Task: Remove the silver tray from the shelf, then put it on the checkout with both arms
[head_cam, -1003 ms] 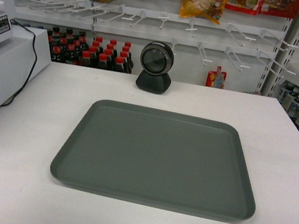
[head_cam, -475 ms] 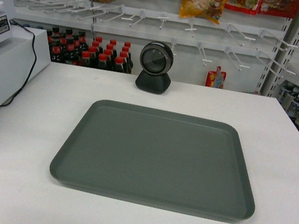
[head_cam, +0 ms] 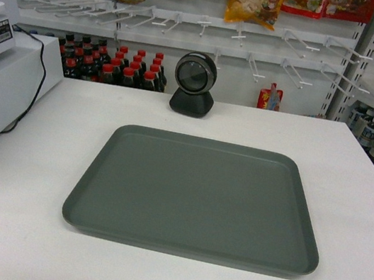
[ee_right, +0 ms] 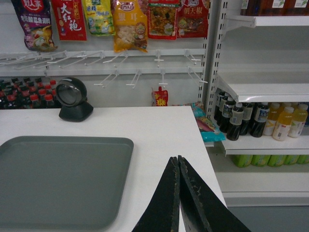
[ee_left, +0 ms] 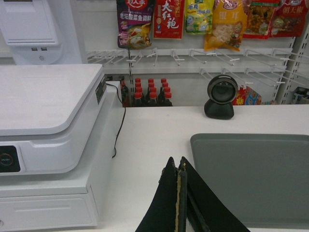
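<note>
The silver tray (head_cam: 196, 195) lies flat on the white checkout (head_cam: 59, 133), in front of the black scanner (head_cam: 195, 84). No gripper shows in the head view. In the left wrist view my left gripper (ee_left: 176, 163) is shut with nothing in it, above the counter just left of the silver tray (ee_left: 256, 174). In the right wrist view my right gripper (ee_right: 177, 158) is shut and holds nothing, hovering over bare counter to the right of the silver tray (ee_right: 58, 179). Store shelf boards (ee_right: 263, 87) stand to the right of the checkout.
A white register (ee_left: 48, 125) with a black cable (ee_left: 117, 133) fills the counter's left side. Behind the counter are red-capped bottles (head_cam: 113, 63), bare hooks (head_cam: 192, 22) and hanging snack bags. Drink bottles (ee_right: 241, 118) stand on the right shelves. The counter's right edge (ee_right: 205, 154) is close to my right gripper.
</note>
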Controlling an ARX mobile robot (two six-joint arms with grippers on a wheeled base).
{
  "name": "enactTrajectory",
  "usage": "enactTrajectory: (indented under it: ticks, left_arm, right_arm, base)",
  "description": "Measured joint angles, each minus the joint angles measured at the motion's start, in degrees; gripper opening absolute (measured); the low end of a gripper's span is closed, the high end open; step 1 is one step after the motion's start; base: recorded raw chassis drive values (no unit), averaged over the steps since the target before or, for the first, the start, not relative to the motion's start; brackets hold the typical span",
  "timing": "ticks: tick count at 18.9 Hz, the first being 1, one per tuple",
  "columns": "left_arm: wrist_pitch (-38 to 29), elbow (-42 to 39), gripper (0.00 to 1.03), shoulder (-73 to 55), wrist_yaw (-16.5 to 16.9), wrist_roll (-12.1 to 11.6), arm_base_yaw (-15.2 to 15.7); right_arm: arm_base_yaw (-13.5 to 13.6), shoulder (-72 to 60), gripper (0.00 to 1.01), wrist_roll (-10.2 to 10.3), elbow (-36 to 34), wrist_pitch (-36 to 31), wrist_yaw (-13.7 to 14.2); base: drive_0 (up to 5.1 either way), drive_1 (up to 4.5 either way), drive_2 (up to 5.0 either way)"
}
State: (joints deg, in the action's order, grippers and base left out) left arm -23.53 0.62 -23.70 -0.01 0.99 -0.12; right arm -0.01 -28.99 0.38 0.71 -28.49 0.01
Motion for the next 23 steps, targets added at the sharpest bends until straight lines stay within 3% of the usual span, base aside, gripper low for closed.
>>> enactTrajectory:
  ticks: [6, 19, 20, 21, 22, 23]
  left_arm:
    - [6.27, 0.00, 0.01, 6.47, 0.00, 0.00, 0.00]
    - [13.57, 0.00, 0.01, 13.77, 0.00, 0.00, 0.00]
    - [24.30, 0.02, 0.01, 21.46, 0.04, 0.00, 0.00]
    - [24.02, 0.02, 0.01, 23.10, -0.22, 0.00, 0.00]
    - [23.74, 0.02, 0.46, 23.12, 0.00, 0.00, 0.00]
    - [23.74, 0.02, 0.55, 23.12, 0.00, 0.00, 0.00]
  right_arm:
    - [0.00, 7.80, 0.02, 0.00, -0.02, 7.30, 0.00]
    - [0.00, 16.85, 0.02, 0.00, -0.02, 16.26, 0.00]
    - [0.00, 18.47, 0.02, 0.00, -0.02, 17.90, 0.00]
    - [0.00, 27.98, 0.02, -0.04, 0.00, 28.94, -0.04]
    - [0.00, 28.74, 0.43, -0.04, 0.00, 28.74, 0.00]
    - [0.00, 28.76, 0.52, -0.04, 0.00, 28.76, 0.02]
  base:
    - [0.0, 0.00, 0.0]
    - [0.0, 0.00, 0.0]
    - [0.0, 0.00, 0.0]
    - [0.0, 0.00, 0.0]
    - [0.0, 0.00, 0.0]
    - [0.0, 0.00, 0.0]
